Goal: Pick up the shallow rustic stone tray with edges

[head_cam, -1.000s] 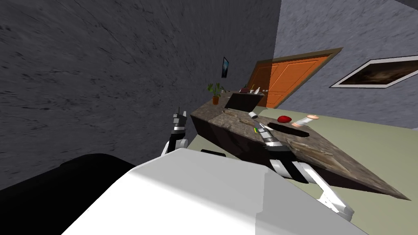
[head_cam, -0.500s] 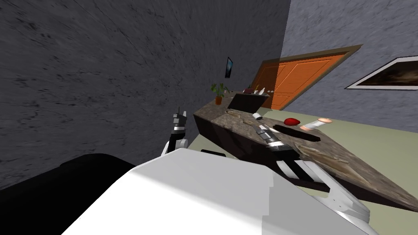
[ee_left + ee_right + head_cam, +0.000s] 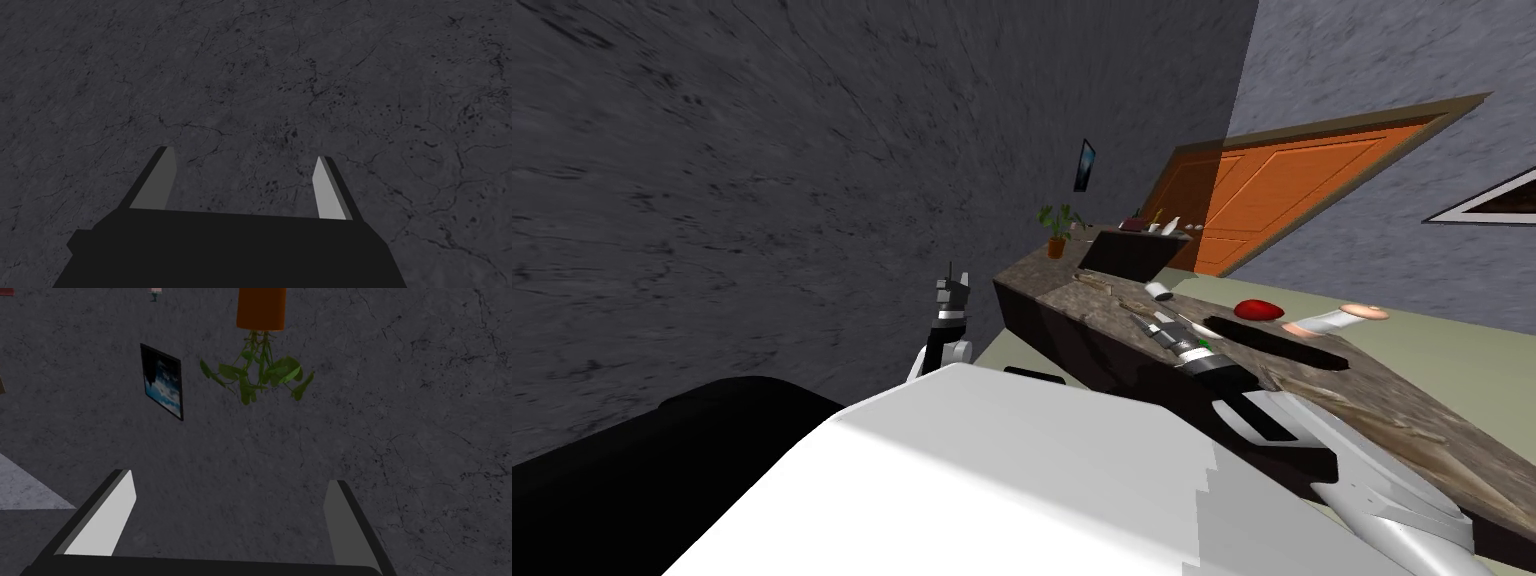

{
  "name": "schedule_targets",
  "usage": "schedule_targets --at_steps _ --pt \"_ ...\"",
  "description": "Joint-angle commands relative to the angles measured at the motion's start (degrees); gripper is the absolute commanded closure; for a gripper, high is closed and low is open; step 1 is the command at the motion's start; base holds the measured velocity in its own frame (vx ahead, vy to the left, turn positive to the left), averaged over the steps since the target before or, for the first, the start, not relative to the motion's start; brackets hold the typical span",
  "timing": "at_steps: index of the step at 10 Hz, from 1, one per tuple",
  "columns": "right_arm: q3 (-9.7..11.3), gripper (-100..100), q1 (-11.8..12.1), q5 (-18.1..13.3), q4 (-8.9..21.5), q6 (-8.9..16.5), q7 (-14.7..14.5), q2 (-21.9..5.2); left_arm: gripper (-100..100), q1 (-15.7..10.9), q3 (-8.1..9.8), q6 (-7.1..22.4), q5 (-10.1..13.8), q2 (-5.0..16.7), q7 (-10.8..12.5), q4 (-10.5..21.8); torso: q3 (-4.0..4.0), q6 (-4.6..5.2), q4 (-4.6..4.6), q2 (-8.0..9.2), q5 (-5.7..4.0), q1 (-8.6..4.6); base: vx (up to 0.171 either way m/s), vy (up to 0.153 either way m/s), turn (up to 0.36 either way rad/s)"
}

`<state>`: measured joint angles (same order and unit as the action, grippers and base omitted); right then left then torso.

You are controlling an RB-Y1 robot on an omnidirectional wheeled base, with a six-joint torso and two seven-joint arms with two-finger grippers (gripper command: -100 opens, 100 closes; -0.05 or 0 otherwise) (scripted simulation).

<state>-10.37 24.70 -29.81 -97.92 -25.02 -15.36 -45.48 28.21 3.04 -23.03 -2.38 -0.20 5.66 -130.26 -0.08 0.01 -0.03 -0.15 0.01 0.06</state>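
Carefully, we are holding the right gripper point(image 3: 231, 478) open above the counter point(image 3: 1412, 420), aiming to straddle the tray point(image 3: 1287, 343) rim squarely

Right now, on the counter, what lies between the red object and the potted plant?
In the head view: a dark rectangular box and a small white cup.

Counter point(image 3: 1412, 412): plant point(image 3: 1057, 229); red object point(image 3: 1260, 309); dark tray point(image 3: 1280, 341)

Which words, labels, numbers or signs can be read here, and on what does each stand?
None can be read. The framed picture shows only a blue and white image, the orange door is plain, and the things on the counter are too small to show any label.
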Motion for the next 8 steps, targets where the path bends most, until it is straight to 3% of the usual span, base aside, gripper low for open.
schedule_targets --at_steps 1,3,6,8 --pt "0.2 -100 -0.1 -1.0 1.2 0.2 -0.9 -2.2 0 0.0 0.00 0.0 0.0 0.0 0.0 0.0 0.00 0.00 0.00 0.00 0.00 0.00 0.034 0.030 0.039" --pt "1.1 -100 -1.0 -4.3 5.4 0.1 -4.3 -6.1 0 0.0 0.00 0.0 0.0 0.0 0.0 0.0 0.00 0.01 0.00 0.01 0.00 -0.01 0.043 0.035 0.094" --pt "1.6 -100 -1.4 -5.8 7.9 0.0 -5.9 -8.3 0 0.0 0.00 0.0 0.0 0.0 0.0 0.0 -0.01 0.02 0.00 -0.02 0.00 -0.04 0.040 0.020 0.044" --pt "2.9 -100 -2.2 -8.7 11.7 -0.2 -9.0 -12.0 0 0.0 0.00 0.0 0.0 0.0 0.0 0.0 -0.01 0.02 0.00 -0.01 -0.01 -0.06 0.052 0.023 0.079"
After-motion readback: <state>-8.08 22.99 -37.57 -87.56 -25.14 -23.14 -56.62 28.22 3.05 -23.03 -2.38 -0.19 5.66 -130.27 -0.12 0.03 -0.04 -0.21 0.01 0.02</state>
